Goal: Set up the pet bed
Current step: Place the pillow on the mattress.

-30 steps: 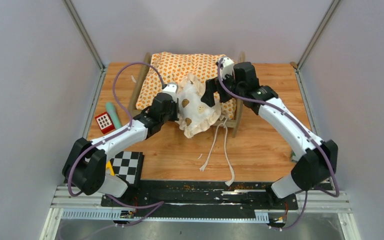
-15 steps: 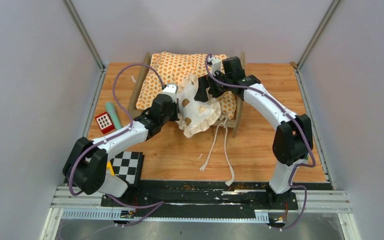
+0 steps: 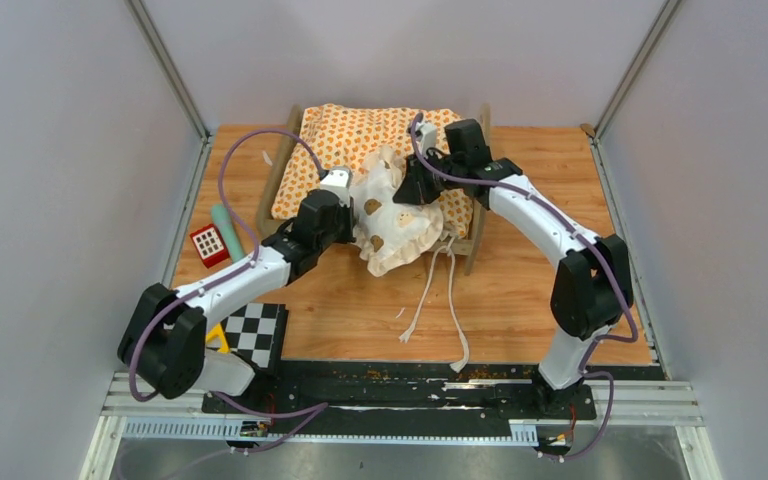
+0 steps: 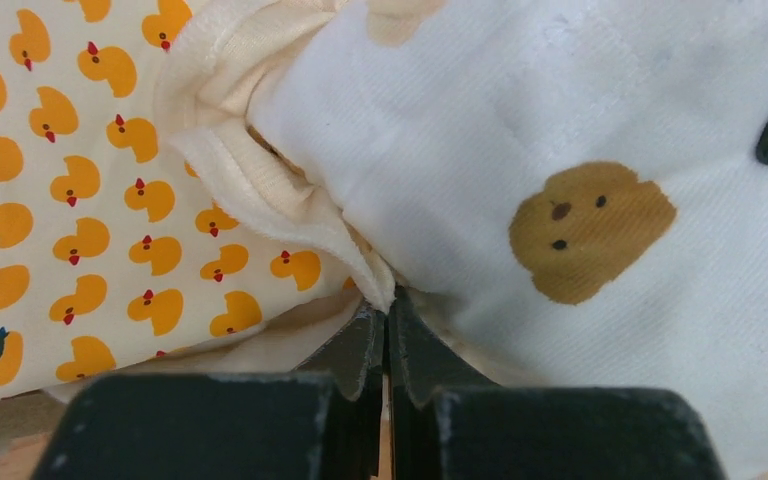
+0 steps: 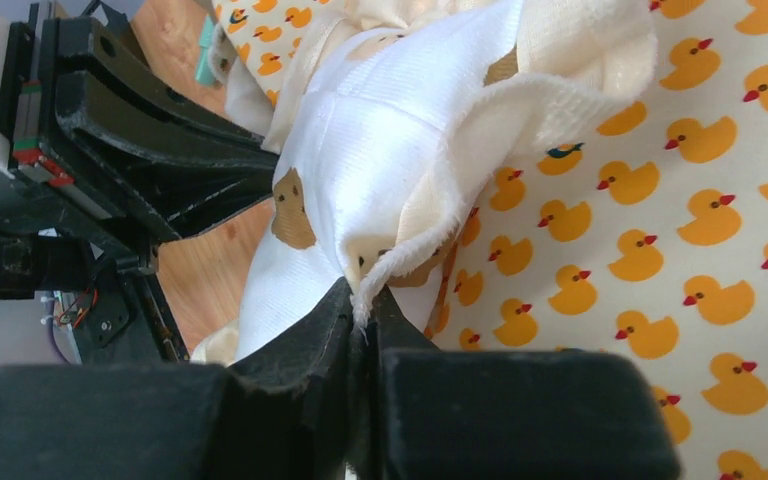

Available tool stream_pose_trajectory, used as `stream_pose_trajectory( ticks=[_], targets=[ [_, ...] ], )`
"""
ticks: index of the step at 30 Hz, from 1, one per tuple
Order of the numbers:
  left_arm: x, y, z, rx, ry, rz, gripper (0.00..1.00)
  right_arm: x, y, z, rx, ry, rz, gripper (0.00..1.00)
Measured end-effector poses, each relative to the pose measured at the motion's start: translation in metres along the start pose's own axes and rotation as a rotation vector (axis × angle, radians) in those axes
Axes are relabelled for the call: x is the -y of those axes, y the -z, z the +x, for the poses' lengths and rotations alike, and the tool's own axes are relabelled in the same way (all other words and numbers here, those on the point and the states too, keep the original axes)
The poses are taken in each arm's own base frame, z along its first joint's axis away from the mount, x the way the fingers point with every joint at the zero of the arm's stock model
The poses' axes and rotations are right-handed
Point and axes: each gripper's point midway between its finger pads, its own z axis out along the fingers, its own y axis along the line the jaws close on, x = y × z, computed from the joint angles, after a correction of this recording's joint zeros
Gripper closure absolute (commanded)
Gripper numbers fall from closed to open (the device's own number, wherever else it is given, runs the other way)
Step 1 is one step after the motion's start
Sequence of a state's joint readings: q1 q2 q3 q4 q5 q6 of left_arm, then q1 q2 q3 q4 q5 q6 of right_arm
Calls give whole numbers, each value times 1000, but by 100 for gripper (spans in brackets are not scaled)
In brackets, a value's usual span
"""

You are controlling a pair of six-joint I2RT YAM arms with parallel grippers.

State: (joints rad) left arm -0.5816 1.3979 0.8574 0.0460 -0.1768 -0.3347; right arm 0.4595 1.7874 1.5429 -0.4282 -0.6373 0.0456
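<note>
Fabric fills the middle of the top view. We see the pet bed (image 3: pixel 474 245) at the far centre of the table (image 3: pixel 540 290), its two light-wood end boards standing left and right. An orange-patterned cushion (image 3: pixel 360 135) lies across the bed between those boards. A white pillow (image 3: pixel 395 225) with brown prints rests on the cushion's near edge and spills over the near side of the bed. The left gripper (image 3: pixel 345 195) meets the pillow's left side and the right gripper (image 3: pixel 407 190) meets its far right side, though from up here we cannot make out how the jaws stand. Two white ties (image 3: pixel 452 300) trail from the bed toward the near edge of the table.

From the left wrist, we see the left gripper (image 4: pixel 388 315) pinched tight, with the pillow's (image 4: pixel 580 120) cream frilled edge caught between its jaws. The cushion (image 4: pixel 80 200) shows rows of orange ducks to the left, under the pillow.

From the right wrist, we see the right gripper (image 5: pixel 365 325) clamped on another frilled part of the pillow (image 5: pixel 380 150), which rises from the jaws in a gathered fold. The duck-print cushion (image 5: pixel 680 250) lies beneath and to the right.
</note>
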Motion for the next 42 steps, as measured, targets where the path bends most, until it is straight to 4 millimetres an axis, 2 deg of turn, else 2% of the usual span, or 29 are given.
stream_pose_trajectory(
  ticks=[1,4,7,9,12,15,19,25,29,31,32,36,42],
  targets=[
    [0,4,-2,6,2,3,91,-4,3,-1,5,10,-3,99],
    [3,18,-14,44,13,23,74,-19,17,-4,31,57,-6,100],
    [5,41,-34,110,35,45,55,-40,41,-14,101,143,-9,100],
    [7,58,-49,167,51,65,47,-54,60,-19,157,199,-10,100],
    [10,89,-73,264,86,101,40,-74,91,-29,263,300,-4,100],
    [10,117,-87,336,114,130,38,-93,115,-36,344,403,-16,100],
    [7,144,-85,374,136,158,34,-113,135,-29,411,524,-54,100],
    [2,181,-72,431,152,207,22,-137,164,-11,483,671,-85,100],
    [7,210,-78,504,151,281,11,-157,187,-9,546,765,-96,100],
    [14,223,-84,543,142,334,2,-168,200,-10,586,815,-108,100],
    [19,229,-86,565,135,372,0,-175,206,-10,607,840,-118,100],
    [46,239,-84,614,79,545,0,-194,224,-9,680,896,-153,100],
    [80,243,-71,677,-18,775,0,-215,240,-16,753,877,-215,100]
  ],
)
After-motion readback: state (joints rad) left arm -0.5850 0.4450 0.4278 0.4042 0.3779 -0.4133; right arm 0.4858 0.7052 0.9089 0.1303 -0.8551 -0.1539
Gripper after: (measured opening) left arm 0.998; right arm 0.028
